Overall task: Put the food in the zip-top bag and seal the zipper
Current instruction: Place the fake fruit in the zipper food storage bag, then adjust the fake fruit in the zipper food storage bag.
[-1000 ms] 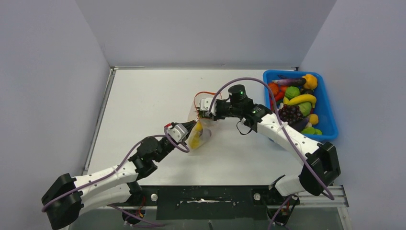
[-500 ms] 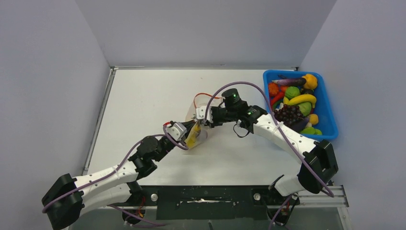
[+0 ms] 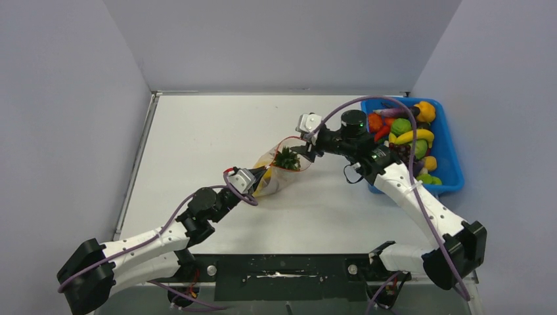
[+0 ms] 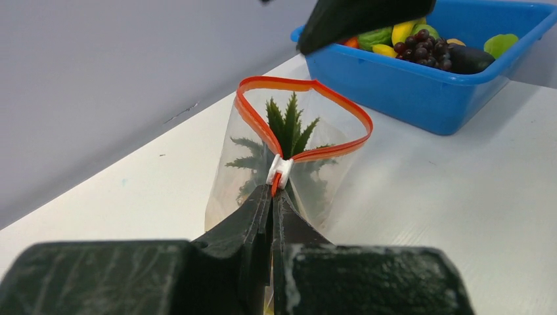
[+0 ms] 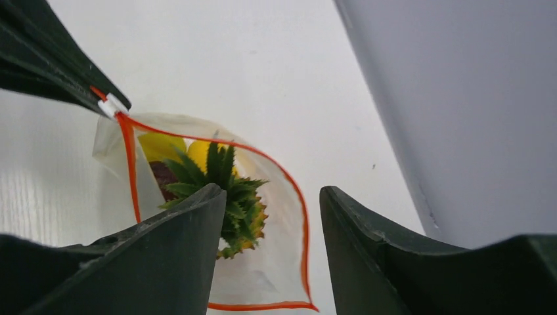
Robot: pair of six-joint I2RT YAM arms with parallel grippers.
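Left jaws pinching zipper (image 4: 282, 81), right jaws parted, empty, yellow pieces (image 5: 161, 146) in zip-top bag (image 4: 226, 190) half hidden beneath pineapple crown (image 5: 226, 167)

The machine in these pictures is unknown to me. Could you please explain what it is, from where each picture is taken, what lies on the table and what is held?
These are two robot arms bolted at the near edge of a white table, each with a two-finger gripper. The wide picture comes from a camera above and behind them; the other two from wrist cameras. On the table are a blue bin of toy food and a clear zip-top bag with a red zipper. The left gripper is shut on the bag's mouth corner. A toy pineapple sits inside. The right gripper is open near the mouth, holding nothing.
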